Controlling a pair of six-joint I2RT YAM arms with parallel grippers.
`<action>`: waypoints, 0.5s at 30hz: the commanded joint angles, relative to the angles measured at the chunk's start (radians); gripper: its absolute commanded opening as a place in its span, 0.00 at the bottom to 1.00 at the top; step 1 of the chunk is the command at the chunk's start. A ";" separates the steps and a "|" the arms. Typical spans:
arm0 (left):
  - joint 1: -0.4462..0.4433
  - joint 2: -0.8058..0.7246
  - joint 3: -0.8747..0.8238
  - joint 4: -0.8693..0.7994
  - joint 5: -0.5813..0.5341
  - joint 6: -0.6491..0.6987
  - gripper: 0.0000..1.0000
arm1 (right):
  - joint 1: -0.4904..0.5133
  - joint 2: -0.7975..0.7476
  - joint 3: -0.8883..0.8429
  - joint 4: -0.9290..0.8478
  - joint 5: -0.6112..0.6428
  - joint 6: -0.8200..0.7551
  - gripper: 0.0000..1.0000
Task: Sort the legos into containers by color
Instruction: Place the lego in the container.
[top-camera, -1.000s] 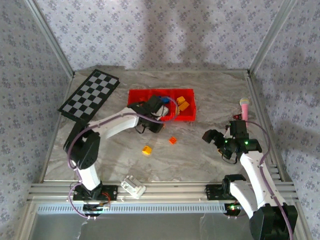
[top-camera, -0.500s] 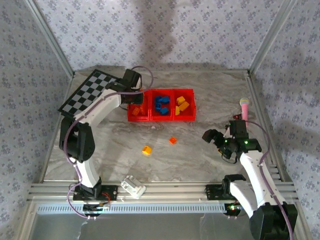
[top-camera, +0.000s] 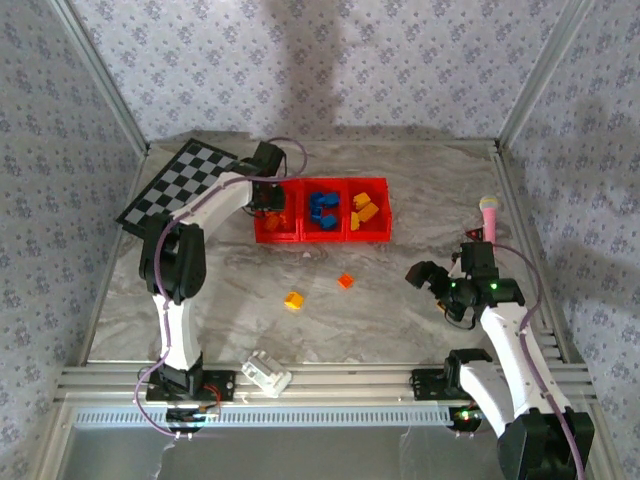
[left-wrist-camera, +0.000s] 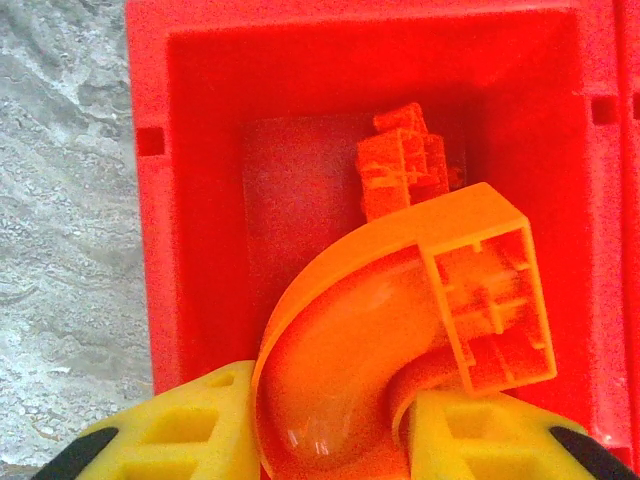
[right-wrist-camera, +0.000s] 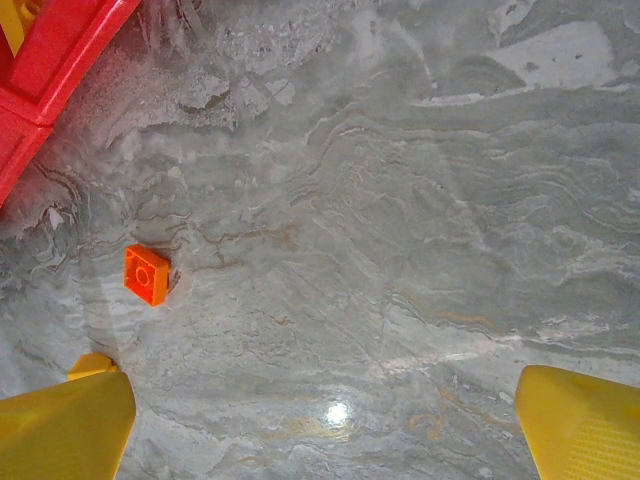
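The red containers (top-camera: 322, 238) sat toward the far edge of the table (top-camera: 400, 330), a little left of its middle, as one tray of three compartments. The left gripper (top-camera: 272, 203) hung over the leftmost compartment, its yellow fingers (left-wrist-camera: 165, 445) closed on either side of a curved orange brick (left-wrist-camera: 390, 300). The left wrist view showed that brick held above the compartment floor, just in front of a smaller orange brick (left-wrist-camera: 403, 170) lying inside, toward the far wall (left-wrist-camera: 350, 45). From above, blue bricks (top-camera: 322, 208) lay in the middle compartment and yellow bricks (top-camera: 364, 209) in the right one. Two pieces lay loose on the table between the tray and the near edge: a small orange brick (top-camera: 346, 281) and, nearer and to its left, a yellow brick (top-camera: 293, 299), the two apart. The right gripper (top-camera: 420, 272) hovered near the right edge with its fingers (right-wrist-camera: 65, 420) spread wide and nothing between them; its wrist camera saw the loose orange brick lying flat on the marble. A white block (top-camera: 265, 373) rested at the near edge, and a checkerboard (top-camera: 180, 188) leaned at the far left corner.
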 joint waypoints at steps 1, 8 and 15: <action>0.012 0.023 0.039 -0.016 -0.013 -0.030 0.38 | -0.008 -0.005 0.008 -0.032 -0.011 -0.017 1.00; 0.015 0.003 0.016 -0.001 0.004 -0.012 0.50 | -0.012 0.000 0.003 -0.025 -0.012 -0.017 1.00; 0.012 -0.082 -0.039 0.041 0.064 0.026 0.59 | -0.012 0.019 0.001 0.011 0.008 -0.018 1.00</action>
